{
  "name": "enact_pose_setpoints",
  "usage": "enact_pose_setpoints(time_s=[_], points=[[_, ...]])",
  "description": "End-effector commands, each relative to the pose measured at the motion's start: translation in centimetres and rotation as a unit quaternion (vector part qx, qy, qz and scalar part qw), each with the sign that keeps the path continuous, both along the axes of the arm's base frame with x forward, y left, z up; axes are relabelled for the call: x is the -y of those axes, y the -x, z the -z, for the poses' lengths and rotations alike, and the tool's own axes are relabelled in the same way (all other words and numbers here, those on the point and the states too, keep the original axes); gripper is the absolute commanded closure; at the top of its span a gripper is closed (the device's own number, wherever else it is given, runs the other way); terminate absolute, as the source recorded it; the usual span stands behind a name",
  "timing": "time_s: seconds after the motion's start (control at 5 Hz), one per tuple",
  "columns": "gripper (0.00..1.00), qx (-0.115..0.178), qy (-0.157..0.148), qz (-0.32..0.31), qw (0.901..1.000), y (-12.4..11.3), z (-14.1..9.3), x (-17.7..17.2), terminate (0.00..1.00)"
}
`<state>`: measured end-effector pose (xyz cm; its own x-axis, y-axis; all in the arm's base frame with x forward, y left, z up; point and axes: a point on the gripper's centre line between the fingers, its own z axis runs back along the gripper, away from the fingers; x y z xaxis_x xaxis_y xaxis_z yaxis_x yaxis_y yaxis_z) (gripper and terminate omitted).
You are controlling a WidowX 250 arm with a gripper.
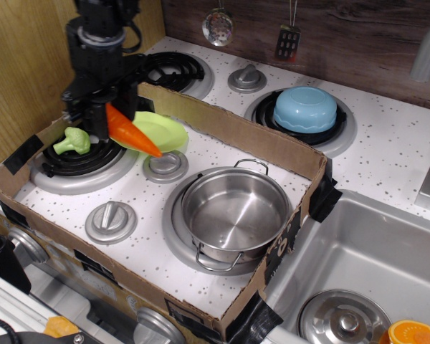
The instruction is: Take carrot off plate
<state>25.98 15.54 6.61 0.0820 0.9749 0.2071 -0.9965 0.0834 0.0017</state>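
Note:
My gripper [104, 120] is shut on the thick end of the orange carrot [131, 131] and holds it in the air, tip pointing down to the right. The carrot hangs over the left edge of the lime-green plate [161, 133], clear of its surface. The plate lies flat on the stove top inside the cardboard tray, partly on the left burner [79, 161]. The carrot's green stub is hidden by the gripper's fingers.
A green toy broccoli [71, 140] lies on the left burner just left of the gripper. A steel pot [234, 213] stands in the tray's right part. The cardboard tray wall [236, 129] runs behind the plate. A light blue bowl [305, 108] sits on the back right burner. A sink [365, 279] is at right.

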Motion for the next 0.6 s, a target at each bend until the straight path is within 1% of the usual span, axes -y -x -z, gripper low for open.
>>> enact_pose_setpoints(time_s=[0.0, 0.2, 0.4], points=[[1.00, 0.003, 0.027, -0.025, 0.9993, 4.3, -0.2, -1.3, 0.00], [1.00, -0.012, 0.055, -0.034, 0.9978, 6.1, 1.5, 0.4, 0.00], [1.00, -0.029, 0.072, -0.035, 0.9964, 6.8, 2.3, 2.2, 0.00]])
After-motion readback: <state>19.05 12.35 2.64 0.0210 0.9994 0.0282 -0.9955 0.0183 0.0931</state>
